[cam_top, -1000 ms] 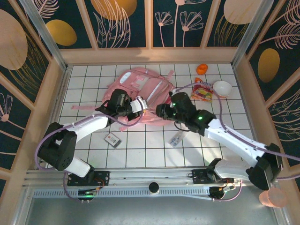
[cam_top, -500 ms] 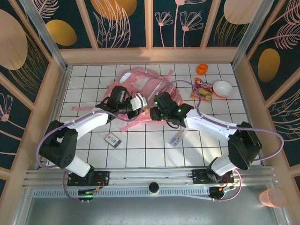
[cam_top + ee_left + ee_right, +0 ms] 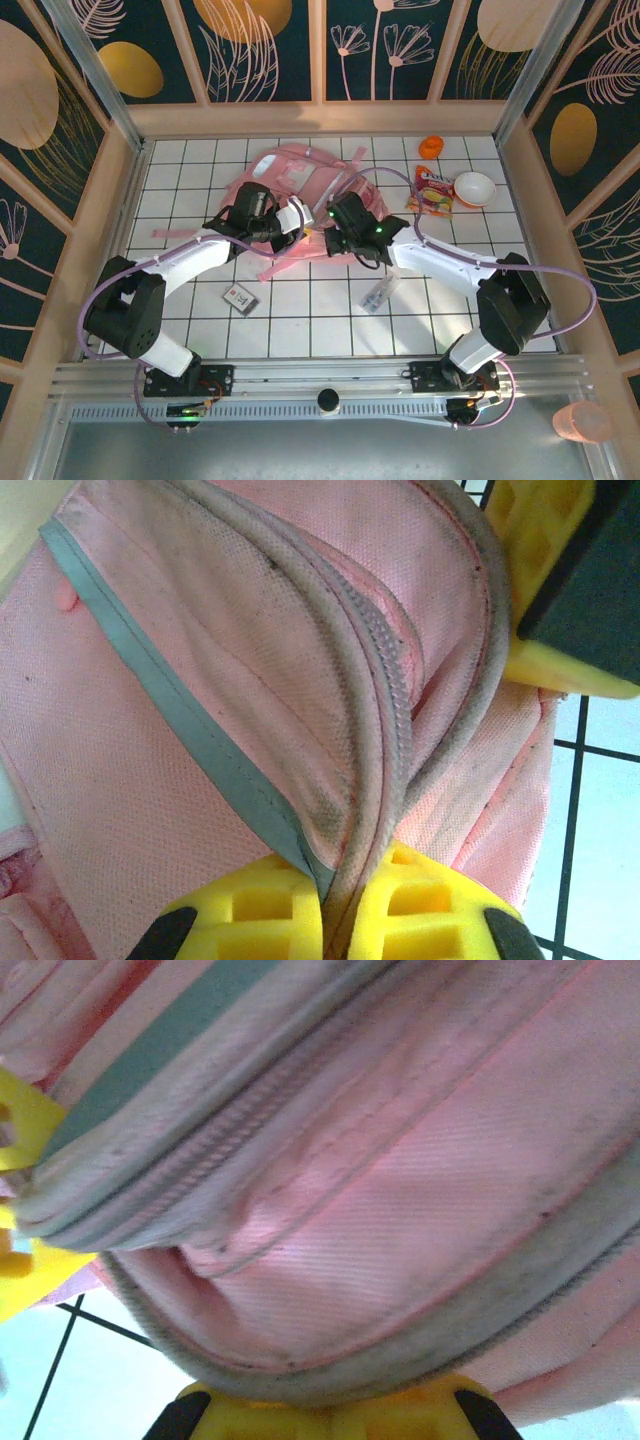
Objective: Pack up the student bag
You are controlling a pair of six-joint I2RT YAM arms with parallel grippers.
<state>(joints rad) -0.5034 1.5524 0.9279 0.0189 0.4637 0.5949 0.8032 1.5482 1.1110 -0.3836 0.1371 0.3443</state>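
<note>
The student bag (image 3: 300,175), pale pink with grey piped seams and zips, lies at the back middle of the tiled table, its near side bunched up between my two grippers. My left gripper (image 3: 300,218) is shut on a fold of its grey-edged seam; in the left wrist view the yellow fingertips (image 3: 270,905) pinch that seam (image 3: 370,780). My right gripper (image 3: 335,222) presses in from the right and is shut, with the bag's grey piped edge (image 3: 330,1380) caught at its yellow fingertips (image 3: 250,1410). The left gripper's yellow finger (image 3: 20,1120) shows close by.
A snack packet (image 3: 433,192), a white bowl (image 3: 474,188) and a small orange thing (image 3: 430,147) sit at the back right. A card (image 3: 240,298) and a clear packet (image 3: 378,293) lie on the tiles in front of the bag. A loose pink strap (image 3: 175,231) trails left.
My right arm lowered and turned its gripper at the bag beside the left gripper and its jaws shut. The bag's near side has bunched up.
</note>
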